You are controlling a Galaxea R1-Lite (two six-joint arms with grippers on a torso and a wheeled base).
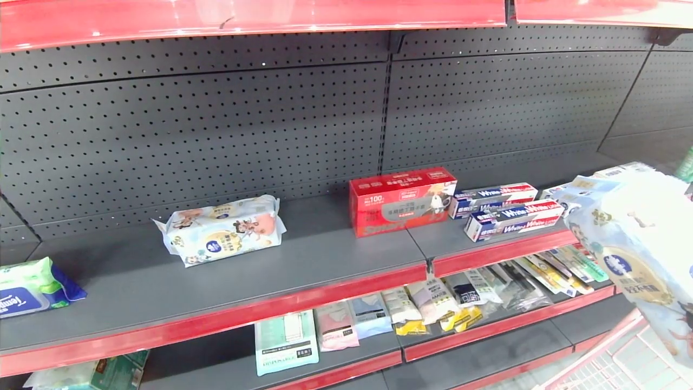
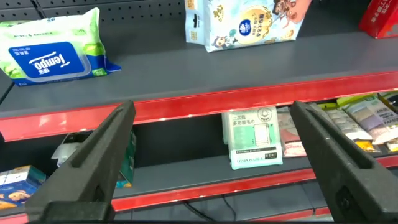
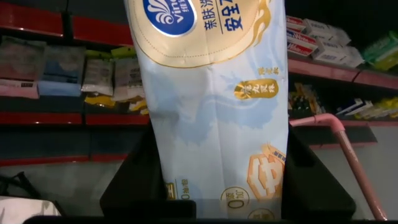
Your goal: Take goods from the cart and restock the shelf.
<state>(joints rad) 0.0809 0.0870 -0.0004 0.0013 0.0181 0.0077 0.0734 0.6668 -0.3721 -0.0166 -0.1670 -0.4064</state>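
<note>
A pale blue and white wipes pack (image 3: 211, 106) stands between the dark fingers of my right gripper (image 3: 224, 180), which is shut on it. In the head view that same pack (image 1: 639, 254) hangs at the far right, in front of the shelf's right end and above the cart (image 1: 612, 363). A matching wipes pack (image 1: 222, 228) lies on the grey middle shelf (image 1: 270, 271). My left gripper (image 2: 211, 168) is open and holds nothing; it hangs in front of the shelf's red front lip (image 2: 205, 99), below that lying pack (image 2: 245, 22).
A green and blue tissue pack (image 1: 30, 290) lies at the shelf's left end. A red box (image 1: 401, 200) and two toothpaste boxes (image 1: 511, 219) sit right of centre. The lower shelf holds several flat packets (image 1: 406, 309). A pink cart rail (image 3: 348, 149) runs nearby.
</note>
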